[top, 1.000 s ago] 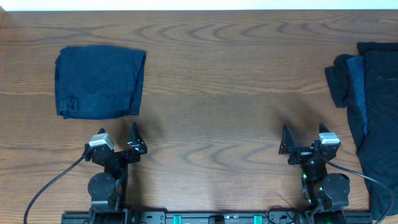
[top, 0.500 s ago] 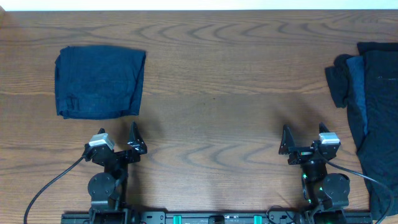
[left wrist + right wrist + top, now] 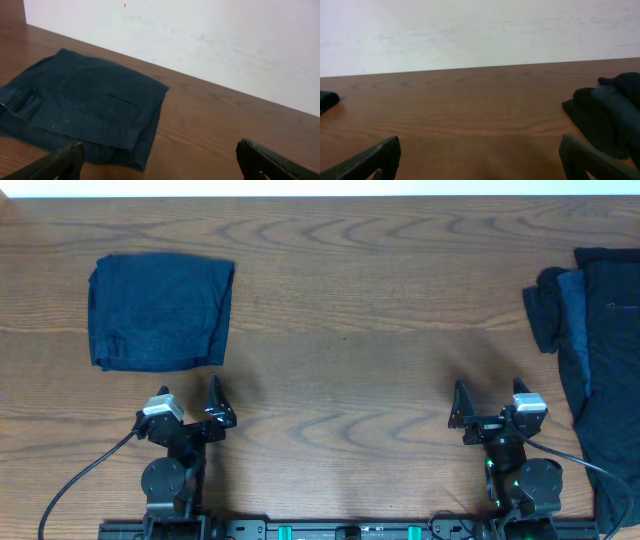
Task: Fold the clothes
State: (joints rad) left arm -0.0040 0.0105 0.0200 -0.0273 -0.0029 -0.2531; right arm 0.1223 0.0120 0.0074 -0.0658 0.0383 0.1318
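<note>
Overhead, one folded navy garment (image 3: 160,312) lies flat on the far left of the table (image 3: 350,330). It is a neat rectangle with its long axis running left to right and its edges nearly square to the table's edge. The left wrist view shows layered edges along its near right side, with what looks like a waistband or pocket detail toward the left end. At the far right sits the unfolded pile of dark clothes (image 3: 590,350), navy and black pieces overlapping. The pile stretches from the far edge toward the near edge along the table's right side and is partly cut off by the frame. So one piece appears finished and several are not yet folded. The left claw (image 3: 190,395) and right claw (image 3: 488,398) both hover at the near edge, jaws spread wide and empty, well apart from any cloth. The likely next step is drawing a piece from the pile.
</note>
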